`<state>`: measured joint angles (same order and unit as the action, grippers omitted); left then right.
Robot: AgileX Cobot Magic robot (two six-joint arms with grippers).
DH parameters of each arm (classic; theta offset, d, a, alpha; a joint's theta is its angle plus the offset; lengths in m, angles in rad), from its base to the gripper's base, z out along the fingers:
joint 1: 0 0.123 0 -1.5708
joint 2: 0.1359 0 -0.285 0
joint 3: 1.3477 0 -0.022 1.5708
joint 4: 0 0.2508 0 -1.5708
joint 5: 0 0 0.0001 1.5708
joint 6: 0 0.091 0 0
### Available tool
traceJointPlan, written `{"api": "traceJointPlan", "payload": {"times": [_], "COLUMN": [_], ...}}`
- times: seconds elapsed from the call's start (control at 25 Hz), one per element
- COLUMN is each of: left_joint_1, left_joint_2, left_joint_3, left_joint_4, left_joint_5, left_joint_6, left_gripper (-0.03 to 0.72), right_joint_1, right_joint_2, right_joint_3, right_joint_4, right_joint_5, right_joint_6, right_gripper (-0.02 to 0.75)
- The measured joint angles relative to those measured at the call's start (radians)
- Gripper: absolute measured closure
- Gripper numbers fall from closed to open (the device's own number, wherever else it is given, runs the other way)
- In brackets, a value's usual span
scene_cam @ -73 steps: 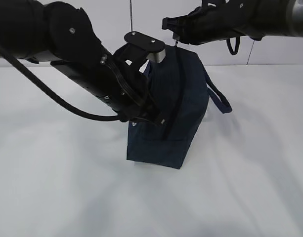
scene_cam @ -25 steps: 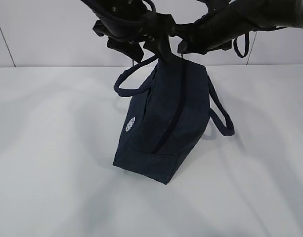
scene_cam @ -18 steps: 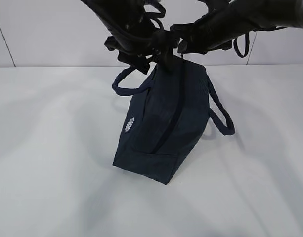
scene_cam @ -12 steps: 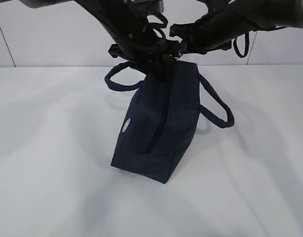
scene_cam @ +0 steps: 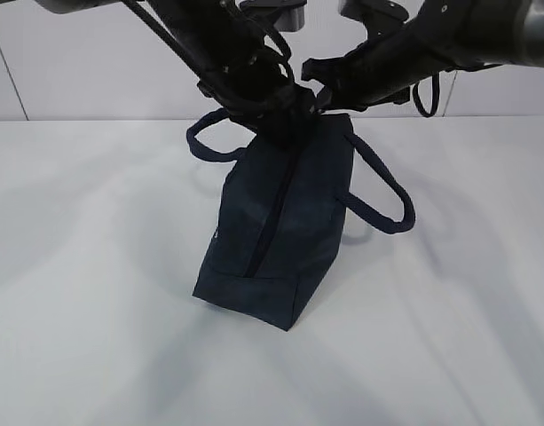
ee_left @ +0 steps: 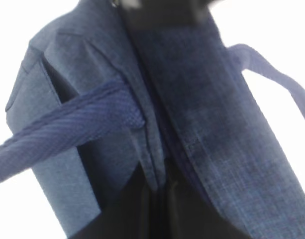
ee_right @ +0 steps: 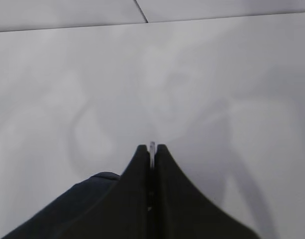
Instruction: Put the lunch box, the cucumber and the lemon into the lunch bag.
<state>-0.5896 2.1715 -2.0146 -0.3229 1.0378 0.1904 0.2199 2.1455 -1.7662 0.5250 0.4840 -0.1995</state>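
Lunch bag stands on the white table, near end toward the exterior cam, far top end tucked under both arms. Zip line along the top looks shut, no foil lining showing, so judging this as the closing step, w/ everything loaded already. Lunch box, cucumber, lemon: not visible in any view.

Mid-way back, one loop handle hangs to the right, the other to the left.

At the far end, left gripper is closed on the bag's top seam; its wrist cam shows the dark fingers meeting around a fold of navy fabric beside the zip. Right gripper is clamped too; its wrist cam shows the tips pressed on a thin bit of metal, probably the zip's ring pull, though too small to be sure.

Next move, as I read it: left holds the fabric firm as an anchor while right draws the pull along the zip toward the far end. Needs a steady counter-hold, else the bag just slides or tips instead of closing.
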Motion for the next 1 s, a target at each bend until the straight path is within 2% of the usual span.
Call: {"api": "traceJointPlan", "payload": {"times": [0.28, 1.0], "left_joint_1": [-0.027, -0.033], "left_joint_2": [-0.03, -0.045], "left_joint_3": [0.0, 0.0], "left_joint_4": [0.011, 0.02], "left_joint_5": [0.076, 0.105], "left_joint_6": [0.073, 0.079], "left_gripper": [0.697, 0.697], "right_joint_1": [0.0, 0.0], "right_joint_2": [0.049, 0.111], "right_joint_3": [-0.026, -0.047], "right_joint_4": [0.013, 0.024], "right_joint_5": [-0.017, 0.037], "right_joint_6": [0.0, 0.0], "right_gripper": [0.738, 0.738]}}
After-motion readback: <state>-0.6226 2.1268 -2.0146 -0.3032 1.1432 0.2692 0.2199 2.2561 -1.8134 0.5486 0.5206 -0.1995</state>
